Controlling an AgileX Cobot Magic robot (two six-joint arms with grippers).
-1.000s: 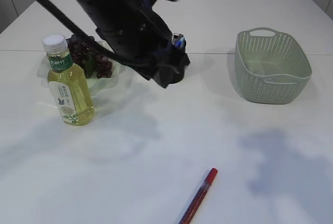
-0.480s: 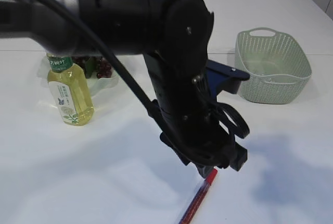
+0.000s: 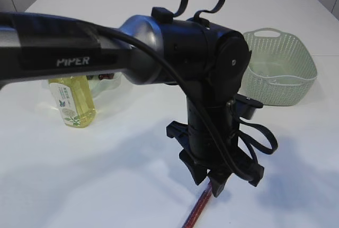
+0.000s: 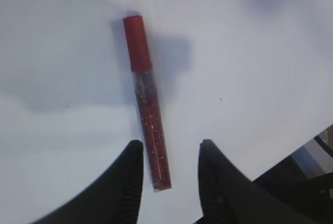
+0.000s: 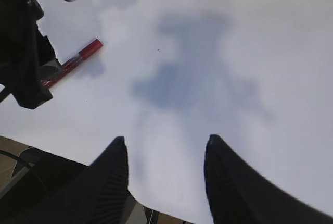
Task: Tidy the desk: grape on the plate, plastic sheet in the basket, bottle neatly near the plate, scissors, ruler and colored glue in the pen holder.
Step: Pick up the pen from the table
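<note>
Fingers of your left gripper (image 4: 167, 182) stand part-way apart with nothing between them, hanging over the near middle of the table (image 3: 79, 175); the glue pen (image 4: 147, 107) lies flat on the white surface with its lower end just entering the gap between them. Note the relation that governs the grasp: in the left wrist view the pen's long axis runs almost straight away from the gripper, red cap at the far end, tilted slightly left, so the gap already straddles the barrel across its width and a descent should bring the pads onto its sides. Your right gripper (image 5: 164, 177) hovers open and empty over bare table to the right, with the pen well apart from it at the upper left of its view, so the left arm is clearly the nearer one. Elsewhere, the bottle (image 3: 71, 101) stands upright at the far left, and the green basket (image 3: 286, 74) sits at the far right.
</note>
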